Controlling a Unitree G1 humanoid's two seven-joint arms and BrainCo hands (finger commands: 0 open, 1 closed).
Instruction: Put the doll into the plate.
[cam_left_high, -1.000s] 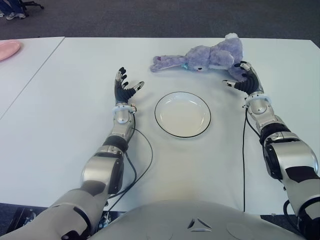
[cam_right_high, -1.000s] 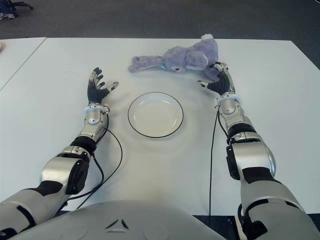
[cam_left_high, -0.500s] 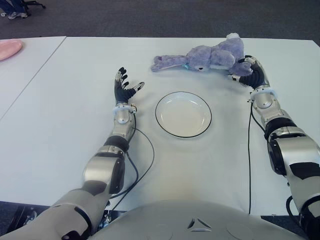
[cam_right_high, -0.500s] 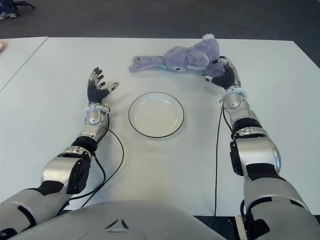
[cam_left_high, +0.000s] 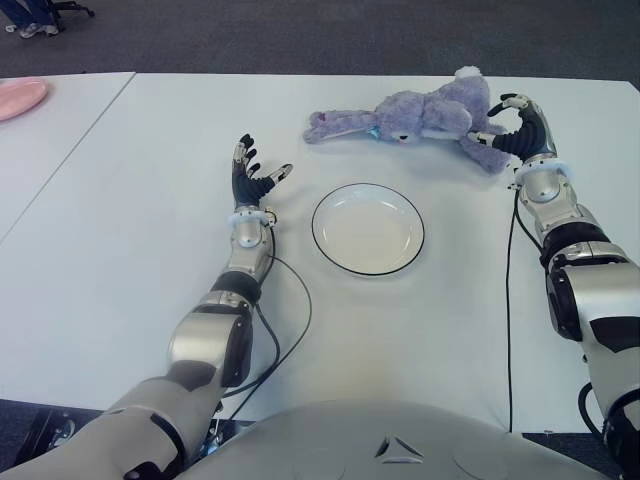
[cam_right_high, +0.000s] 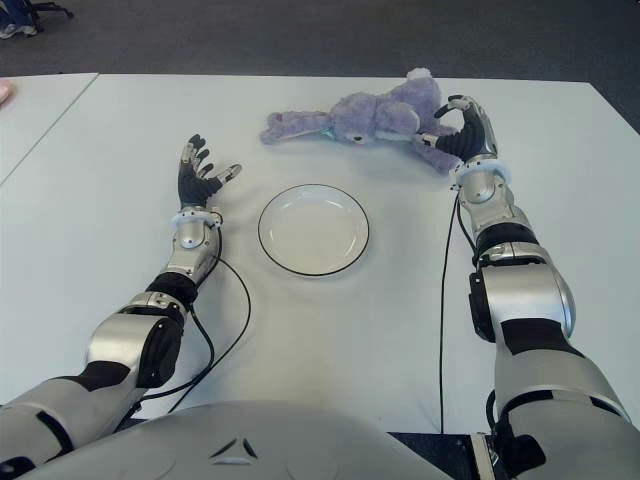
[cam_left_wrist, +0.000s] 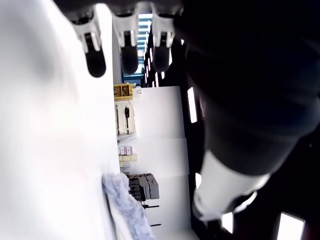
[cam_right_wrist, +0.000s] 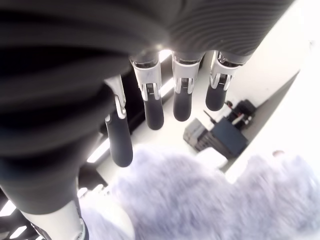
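Note:
A purple plush doll (cam_left_high: 420, 115) lies stretched out on the white table (cam_left_high: 150, 250), beyond the plate. The white plate (cam_left_high: 367, 228) with a dark rim sits empty at the table's middle. My right hand (cam_left_high: 512, 124) is at the doll's right end, against its leg. In the right wrist view its fingers (cam_right_wrist: 152, 110) stretch out straight over the doll's fur (cam_right_wrist: 200, 195), not closed on it. My left hand (cam_left_high: 255, 178) shows to the left of the plate, palm sideways and fingers spread, holding nothing; its fingertips (cam_left_wrist: 95, 60) appear straight in the left wrist view.
A pink plate (cam_left_high: 20, 97) lies on the neighbouring table at the far left, past a seam (cam_left_high: 70, 165). Black cables (cam_left_high: 290, 320) trail from both wrists toward me. Dark floor (cam_left_high: 300, 35) begins beyond the table's far edge.
My right hand has moved right and away from me, from in front of the doll to its right end. The doll, the plate and my left hand have stayed put.

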